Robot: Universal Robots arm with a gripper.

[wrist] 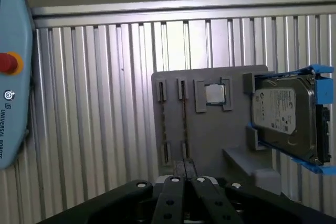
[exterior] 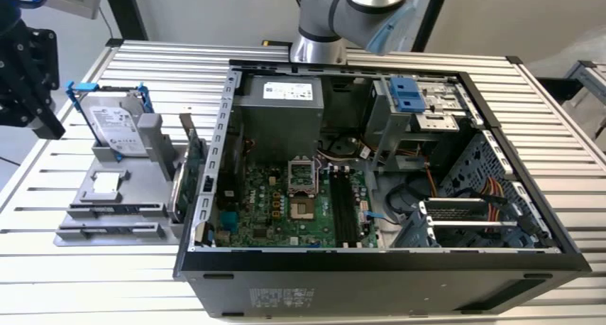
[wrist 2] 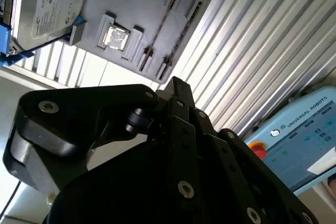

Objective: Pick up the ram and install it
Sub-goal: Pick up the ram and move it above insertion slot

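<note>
Ram (wrist: 184, 124) stands ungrasped, well apart from the hand (wrist: 184, 169), whose fingers are pressed together on nothing as it hangs over the slatted tabletop (wrist: 105, 103). In the first wrist view the closed fingertips line up with the stick's long axis, which runs straight away from them. The ram sits on edge in a slot of the grey holder (wrist: 210, 140), with a 2nd stick (wrist: 163, 124) parallel just beside it. A processor chip (wrist: 214, 94) and a hard drive (wrist: 286, 121) in blue rails share the holder farther along. In the exterior view the open computer case (exterior: 379, 265) lies toward the exterior view's right, with an expansion card (exterior: 194, 169) upright between holder and case. Nothing appears to block the way down to the stick.
</note>
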